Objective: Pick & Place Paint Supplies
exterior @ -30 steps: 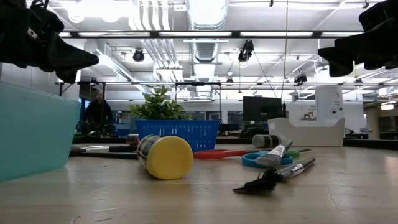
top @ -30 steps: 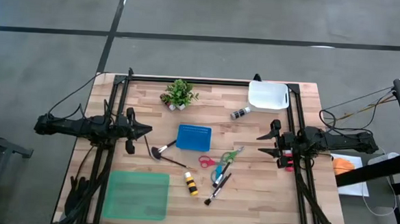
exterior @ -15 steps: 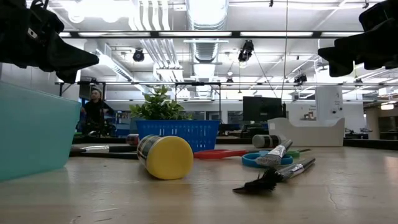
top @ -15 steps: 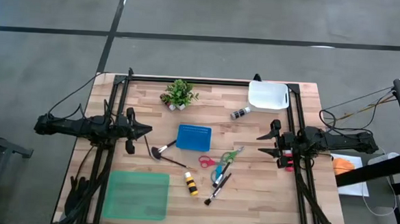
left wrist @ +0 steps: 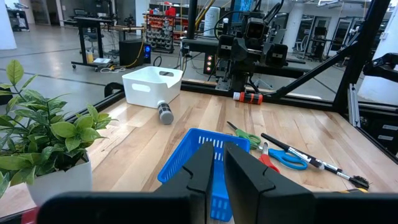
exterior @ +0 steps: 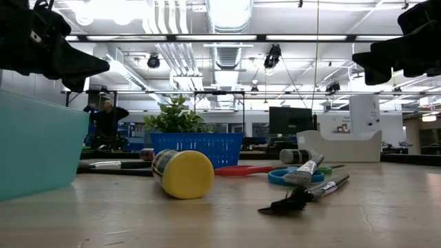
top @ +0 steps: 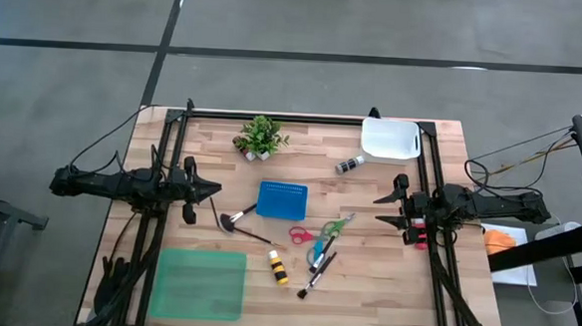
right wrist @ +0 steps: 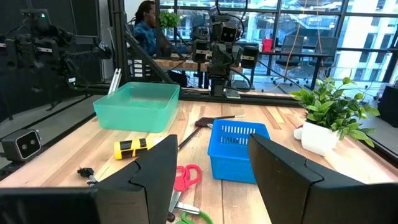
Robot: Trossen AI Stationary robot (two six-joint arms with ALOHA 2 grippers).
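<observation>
While supplies lie midtable, left gripper [top: 213, 190] seems closed, right gripper [top: 378, 210] spread.

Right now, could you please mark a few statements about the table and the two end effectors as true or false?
1. The left end effector is shut and holds nothing. True.
2. The right end effector grips the red scissors. False: it is open and empty, above the table.
3. The yellow-capped bottle lies on its side between the green bin and the brushes. True.
4. The potted plant stands inside the blue basket. False: it stands apart, on the wood.
</observation>
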